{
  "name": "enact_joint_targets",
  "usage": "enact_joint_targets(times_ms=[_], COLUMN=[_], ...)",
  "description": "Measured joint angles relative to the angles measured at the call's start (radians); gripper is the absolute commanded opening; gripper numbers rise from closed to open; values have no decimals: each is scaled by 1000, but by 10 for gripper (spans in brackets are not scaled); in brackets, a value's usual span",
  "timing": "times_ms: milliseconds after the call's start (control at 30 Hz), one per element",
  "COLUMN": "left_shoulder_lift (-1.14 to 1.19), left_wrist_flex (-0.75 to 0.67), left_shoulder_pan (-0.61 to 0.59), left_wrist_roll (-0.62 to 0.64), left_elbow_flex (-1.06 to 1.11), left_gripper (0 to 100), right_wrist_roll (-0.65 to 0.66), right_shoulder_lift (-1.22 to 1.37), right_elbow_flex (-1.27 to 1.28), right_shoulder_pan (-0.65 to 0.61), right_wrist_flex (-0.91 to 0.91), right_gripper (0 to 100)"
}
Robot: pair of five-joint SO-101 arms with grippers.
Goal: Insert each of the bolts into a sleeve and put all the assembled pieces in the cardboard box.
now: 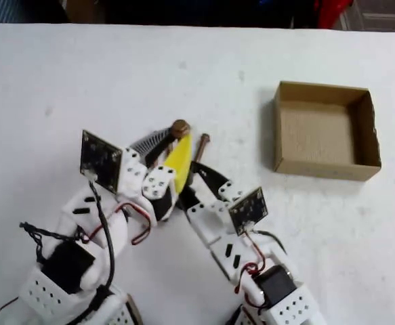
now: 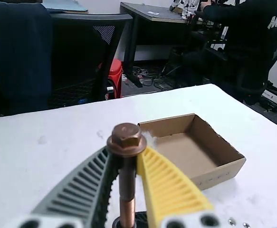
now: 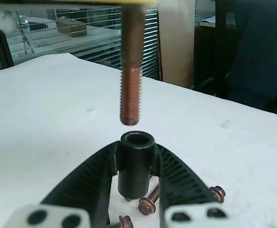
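My left gripper [image 2: 125, 156], with one grey and one yellow finger, is shut on a copper bolt [image 2: 126, 142] held upright, head up. In the right wrist view its threaded end [image 3: 130, 95] hangs just above the open mouth of a black sleeve [image 3: 136, 164], apart from it. My right gripper [image 3: 136, 159], with black fingers, is shut on that sleeve, which stands upright over the table. From above, the two grippers meet mid-table, the left gripper [image 1: 173, 145] over the right gripper [image 1: 196, 177]. The cardboard box [image 1: 326, 167] lies open to the right with nothing in it.
A loose bolt [image 1: 200, 144] lies on the white table just right of the held one. Under the sleeve lie more loose bolts [image 3: 148, 203] [image 3: 217, 193]. Bare table stretches between the grippers and the box [image 2: 224, 166].
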Motion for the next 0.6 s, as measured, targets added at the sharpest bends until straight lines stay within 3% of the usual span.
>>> enact_joint_targets(times_ms=[600], left_shoulder_lift=[0], left_wrist_flex=[0], left_shoulder_pan=[0], left_wrist_roll=[0], left_elbow_flex=[0], left_gripper=[24], right_wrist_roll=[133], right_shoulder_lift=[0], right_elbow_flex=[0], right_shoulder_pan=[2], right_wrist_flex=[0], right_gripper=[17])
